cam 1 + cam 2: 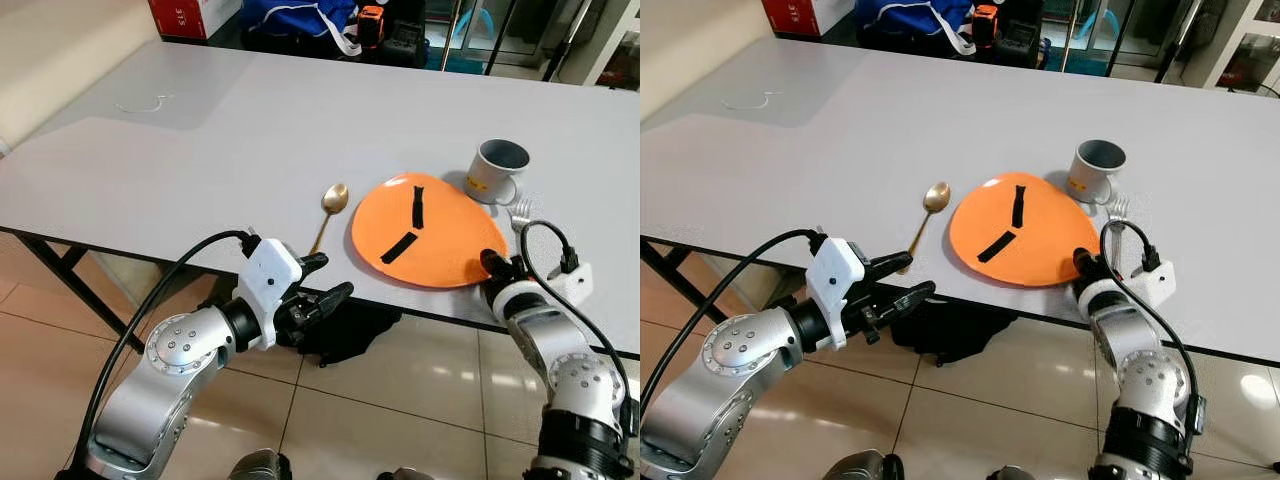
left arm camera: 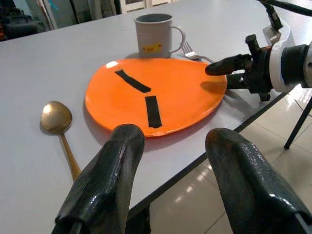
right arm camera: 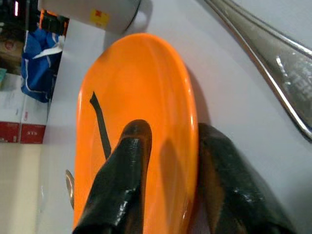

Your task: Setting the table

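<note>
An orange plate point(image 1: 430, 230) with two black tape strips lies near the front edge of the grey table point(image 1: 200, 150). My right gripper point(image 1: 492, 265) is at the plate's near right rim, one finger over the rim and one beside it, open around the rim. A gold spoon point(image 1: 333, 200) lies just left of the plate. A grey mug point(image 1: 497, 170) stands behind the plate on the right, and a silver fork point(image 1: 522, 210) lies beside it. My left gripper point(image 1: 337, 273) hangs open and empty at the table edge, in front of the spoon point(image 2: 57, 119).
A black bag point(image 1: 350, 335) lies on the tiled floor under the table edge. At the far side of the table are a red box point(image 1: 190, 15) and a blue bag point(image 1: 300, 15). The table's left half is bare.
</note>
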`<state>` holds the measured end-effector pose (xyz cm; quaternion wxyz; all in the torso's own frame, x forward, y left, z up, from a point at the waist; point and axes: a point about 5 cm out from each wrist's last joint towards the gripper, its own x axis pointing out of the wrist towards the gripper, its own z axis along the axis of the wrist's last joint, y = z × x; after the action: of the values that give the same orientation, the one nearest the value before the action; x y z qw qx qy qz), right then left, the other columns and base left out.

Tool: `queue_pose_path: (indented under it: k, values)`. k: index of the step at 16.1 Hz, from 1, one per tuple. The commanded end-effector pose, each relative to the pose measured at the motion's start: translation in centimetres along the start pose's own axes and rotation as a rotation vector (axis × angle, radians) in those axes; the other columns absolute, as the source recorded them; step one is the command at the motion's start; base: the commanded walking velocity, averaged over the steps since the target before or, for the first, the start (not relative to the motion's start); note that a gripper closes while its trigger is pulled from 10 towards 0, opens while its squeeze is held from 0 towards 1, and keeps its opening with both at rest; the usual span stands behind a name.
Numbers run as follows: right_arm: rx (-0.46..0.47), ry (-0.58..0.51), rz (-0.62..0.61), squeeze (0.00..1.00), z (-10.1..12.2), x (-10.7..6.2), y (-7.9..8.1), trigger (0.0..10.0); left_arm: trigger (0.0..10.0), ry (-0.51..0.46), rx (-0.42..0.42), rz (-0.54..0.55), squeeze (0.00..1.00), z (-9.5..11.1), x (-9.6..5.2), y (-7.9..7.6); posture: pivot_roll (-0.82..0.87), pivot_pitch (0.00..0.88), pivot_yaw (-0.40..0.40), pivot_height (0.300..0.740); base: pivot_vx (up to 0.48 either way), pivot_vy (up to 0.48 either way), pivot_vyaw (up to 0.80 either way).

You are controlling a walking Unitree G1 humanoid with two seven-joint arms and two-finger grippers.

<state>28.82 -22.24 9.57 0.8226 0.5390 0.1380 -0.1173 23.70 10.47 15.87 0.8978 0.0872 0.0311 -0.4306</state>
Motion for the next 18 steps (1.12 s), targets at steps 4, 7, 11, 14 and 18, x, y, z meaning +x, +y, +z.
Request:
queue_pose_path:
  k: [4, 7, 11, 14, 18]
  values:
    - [0.0, 0.011, -0.046, 0.0, 0.2, -0.6, -1.0, 10.0, 10.0, 0.0, 0.006, -0.015, 0.0, 0.3, 0.0, -0.3, 0.06, 0.081, 0.021, 0.74, 0.0, 0.0, 0.0]
    - [-0.048, 0.033, -0.053, 0.0, 0.4, -1.5, -1.2, 10.0, 10.0, 0.002, 0.006, -0.018, 0.0, 0.2, -0.1, -0.4, 0.06, 0.083, 0.019, 0.74, 0.0, 0.0, 0.0]
    - [-0.074, 0.07, 0.01, 0.0, 0.2, -2.8, -1.0, 10.0, 10.0, 0.001, 0.006, -0.023, 0.0, 0.2, -0.2, -0.6, 0.06, 0.078, 0.02, 0.74, 0.0, 0.0, 0.0]
    - [-0.092, 0.083, 0.058, 0.0, 0.1, -3.4, -0.5, 10.0, 10.0, -0.002, 0.013, -0.011, 0.0, 0.2, -0.3, -0.5, 0.06, 0.07, 0.017, 0.74, 0.0, 0.0, 0.0]
    - [-0.228, 0.097, 0.115, 0.0, 1.1, -6.3, 0.2, 10.0, 10.0, -0.028, 0.05, 0.064, 0.0, 0.6, -0.7, 0.2, 0.06, 0.065, 0.004, 0.74, 0.0, 0.0, 0.0]
